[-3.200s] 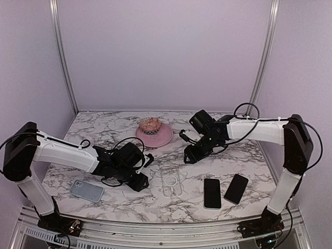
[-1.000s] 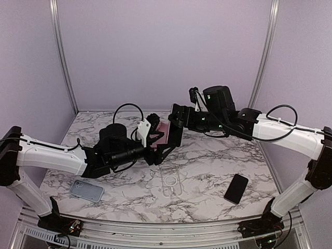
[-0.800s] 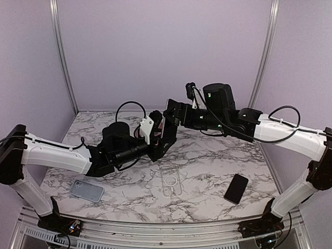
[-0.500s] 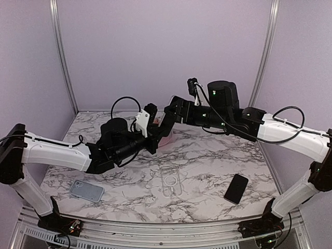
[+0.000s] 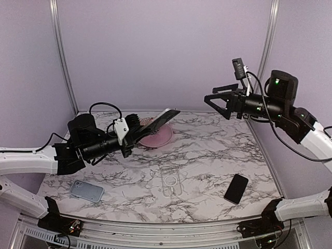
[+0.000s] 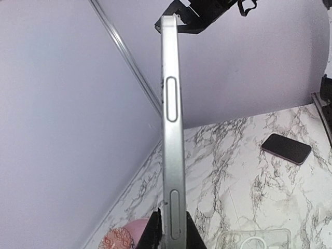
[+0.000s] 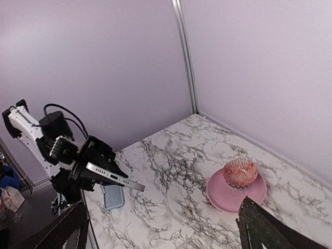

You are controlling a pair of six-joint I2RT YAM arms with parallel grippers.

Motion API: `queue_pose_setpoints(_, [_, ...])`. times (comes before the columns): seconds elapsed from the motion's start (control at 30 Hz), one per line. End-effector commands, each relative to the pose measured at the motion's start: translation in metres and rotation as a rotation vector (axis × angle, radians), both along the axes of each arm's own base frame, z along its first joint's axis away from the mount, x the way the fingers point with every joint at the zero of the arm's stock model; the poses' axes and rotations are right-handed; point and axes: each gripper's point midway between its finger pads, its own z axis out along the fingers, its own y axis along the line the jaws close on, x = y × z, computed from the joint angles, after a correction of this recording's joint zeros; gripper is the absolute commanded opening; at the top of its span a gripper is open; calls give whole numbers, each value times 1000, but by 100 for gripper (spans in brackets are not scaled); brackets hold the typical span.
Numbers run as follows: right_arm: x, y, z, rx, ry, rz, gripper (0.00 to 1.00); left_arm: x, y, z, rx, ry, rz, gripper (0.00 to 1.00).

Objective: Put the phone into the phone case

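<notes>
The phone (image 5: 162, 118), slim with a pale metal edge, is held in the air by my left gripper (image 5: 134, 138), which is shut on its lower end. In the left wrist view the phone (image 6: 171, 129) stands edge-on between the black fingers (image 6: 150, 234). The clear phone case (image 5: 171, 181), with a white ring on its back, lies flat on the marble table, below and to the right of the phone; its end shows in the left wrist view (image 6: 254, 239). My right gripper (image 5: 211, 94) is open and empty, high at the right, well away from the phone (image 7: 111, 176).
An all-dark phone (image 5: 236, 188) lies at the front right of the marble table (image 5: 207, 155). A grey-blue slab (image 5: 86, 191) lies at the front left. A pink plate (image 5: 161, 139) with a patterned paper cup (image 7: 240, 172) stands at the back, under the raised phone.
The phone went from the table into the right gripper, then both grippers held it. Now the right gripper has let go and drawn back right; the left arm pulled the phone leftward.
</notes>
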Motion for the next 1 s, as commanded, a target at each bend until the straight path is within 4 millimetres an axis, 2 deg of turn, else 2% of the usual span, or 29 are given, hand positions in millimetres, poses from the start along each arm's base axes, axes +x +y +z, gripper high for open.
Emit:
queue_pose_setpoints(0.0, [-57,-4,15,-49,-308,211,99,-59,9,69,-64,-209,-337,0])
queue_pose_setpoints(0.1, [-88,-2,19,-3,-418,349,99,-91,5,82,-105,-176,-534,0])
queue_pose_setpoints(0.2, [-110,9,26,46,-510,460,99,-109,-4,96,-131,-137,-662,0])
queue_pose_setpoints(0.3, [-125,27,25,29,-575,537,97,-111,-11,106,-144,-148,-669,0])
queue_pose_setpoints(0.4, [-133,34,27,41,-605,560,92,-98,-18,110,-160,-109,-613,0])
queue_pose_setpoints(0.5, [-128,37,34,51,-621,507,90,-78,-25,105,-152,-10,-527,0])
queue_pose_setpoints(0.57, [-113,34,32,-40,-613,423,92,-60,-26,94,-98,65,-425,0])
queue_pose_setpoints(0.67, [-74,16,14,-290,-530,213,99,-16,-15,64,87,191,-139,0])
queue_pose_setpoints(0.73, [-56,9,1,-406,-463,142,99,4,4,35,228,271,31,0])
queue_pose_setpoints(0.8, [-45,12,-15,-473,-407,135,99,7,19,19,302,311,107,0])
queue_pose_setpoints(0.9, [-40,33,-39,-522,-355,231,99,0,33,14,339,348,130,0])
queue_pose_setpoints(0.97, [-34,47,-43,-545,-342,270,98,-5,35,10,366,368,117,0])
